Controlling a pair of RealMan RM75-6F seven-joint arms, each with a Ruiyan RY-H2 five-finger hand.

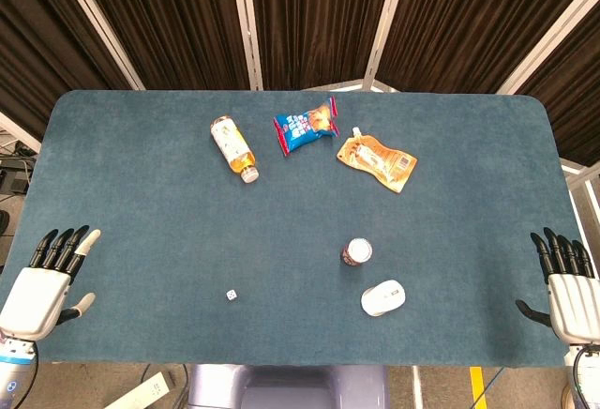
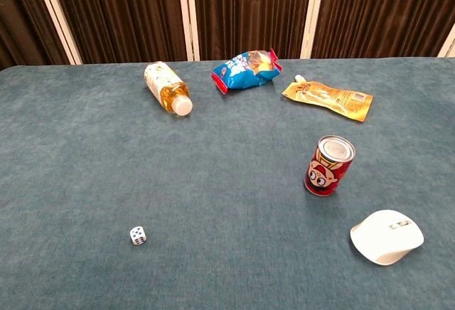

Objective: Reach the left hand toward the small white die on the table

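The small white die (image 1: 231, 295) lies on the blue table (image 1: 141, 193) near its front edge, left of centre; the chest view shows the die (image 2: 138, 235) with dark pips. My left hand (image 1: 49, 280) rests at the table's front left corner, fingers spread and holding nothing, well to the left of the die. At the front right corner my right hand (image 1: 566, 287) is also open and empty. Neither hand appears in the chest view.
A red can (image 1: 356, 252) stands upright right of the die, with a white computer mouse (image 1: 384, 297) just in front of it. Farther back lie a bottle (image 1: 233, 147), a blue snack bag (image 1: 306, 125) and an orange pouch (image 1: 377, 159).
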